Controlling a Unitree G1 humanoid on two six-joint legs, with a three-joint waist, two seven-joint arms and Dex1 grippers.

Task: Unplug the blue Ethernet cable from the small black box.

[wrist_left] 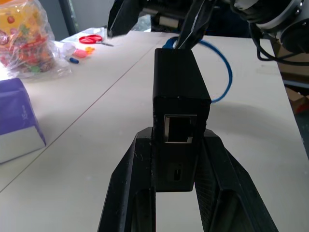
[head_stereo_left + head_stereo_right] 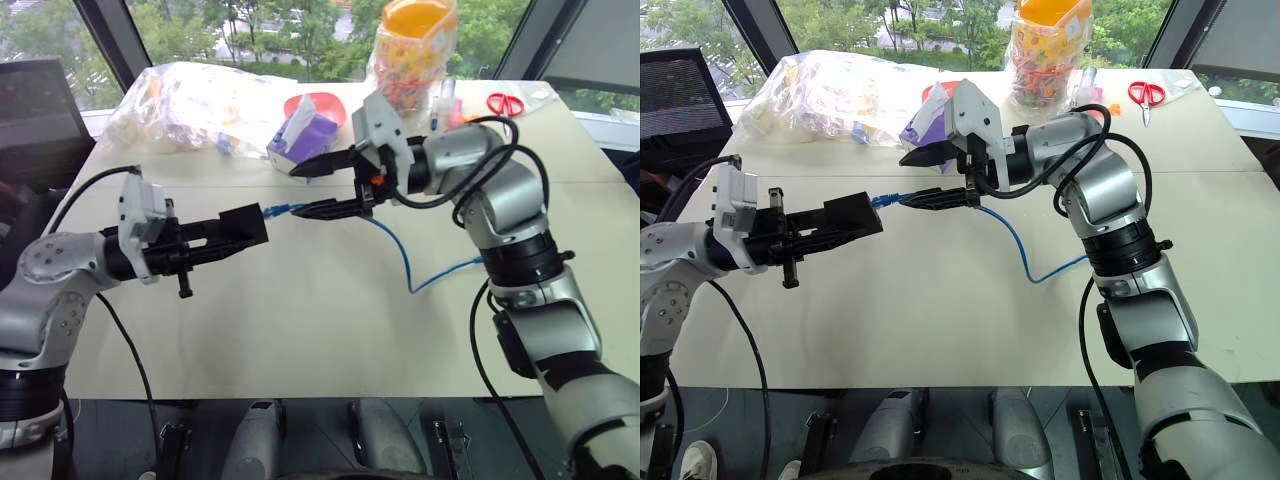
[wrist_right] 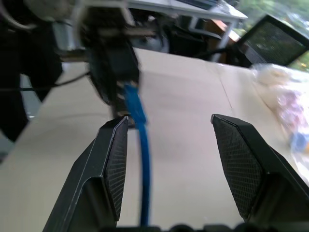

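Left eye view shows, at the left, the left gripper (image 2: pixel 235 232) held level above the table (image 2: pixel 300 330), its two black fingers clamped on the sides of the small black box (image 2: pixel 245 226); the left wrist view confirms this, with the small black box (image 1: pixel 179 92) pinched between the fingers and an empty port facing the camera. From the box's far face the blue Ethernet cable (image 2: pixel 283 210) sticks out, its plug seemingly seated, though the socket itself is too small to read clearly. Just to the right, the right gripper (image 2: pixel 322 186) has its jaws standing apart, one finger above and one below the cord close to the plug; in the right wrist view the blue cord (image 3: pixel 143 159) runs between the spread fingers (image 3: pixel 116 159) without being pinched. Further right the cable sags to the table, loops and trails toward the right arm. Behind, a purple tissue box (image 2: pixel 300 140) and a bag of colourful items (image 2: pixel 410 50) stand well apart from the work. The box looks light and rigid, with smooth matte sides, so the firm side grip suits it, though it could twist under a pull. The cord is thin, limp and somewhat slick; tugging on it risks slipping or straining the joint. The better hold is probably the stiff plug body right at the box, where a latch tab may need pressing before a straight pull away from the port.
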